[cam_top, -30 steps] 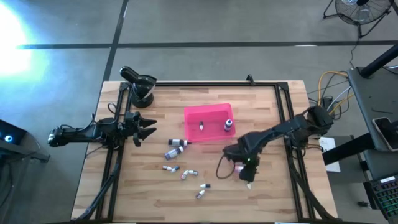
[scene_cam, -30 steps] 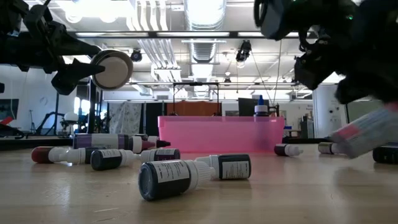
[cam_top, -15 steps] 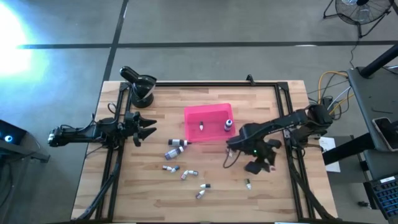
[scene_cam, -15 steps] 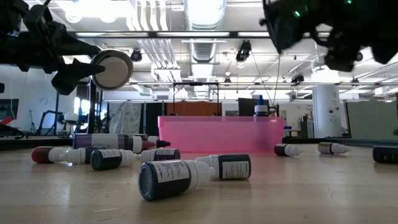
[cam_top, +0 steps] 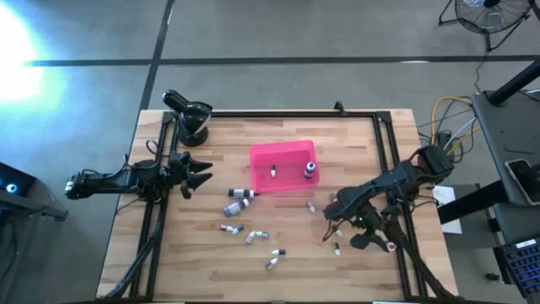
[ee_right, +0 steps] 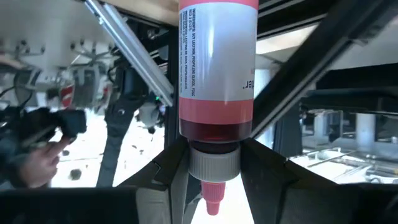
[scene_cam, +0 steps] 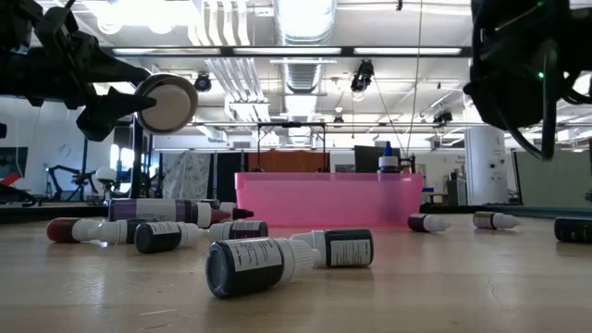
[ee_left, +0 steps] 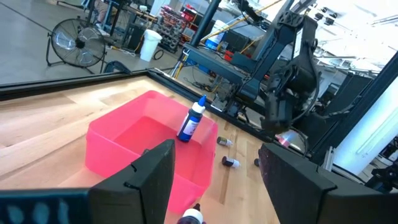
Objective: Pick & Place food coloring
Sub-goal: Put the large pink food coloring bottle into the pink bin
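A red food coloring bottle (ee_right: 216,74) is clamped in the right gripper (ee_right: 212,165).
Its whitish body, red liquid, grey collar and pink tip are seen; the left gripper (cam_top: 196,175) is spread open.

Bright, even ceiling light; white glare blooms on the floor (cam_top: 21,38) beyond the left gripper (cam_top: 201,176).

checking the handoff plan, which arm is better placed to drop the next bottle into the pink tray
Right. The right gripper is shut on a red-filled dropper bottle, away from the pink rectangular plastic tray. The left gripper is open and holds nothing, off toward the table's left edge.
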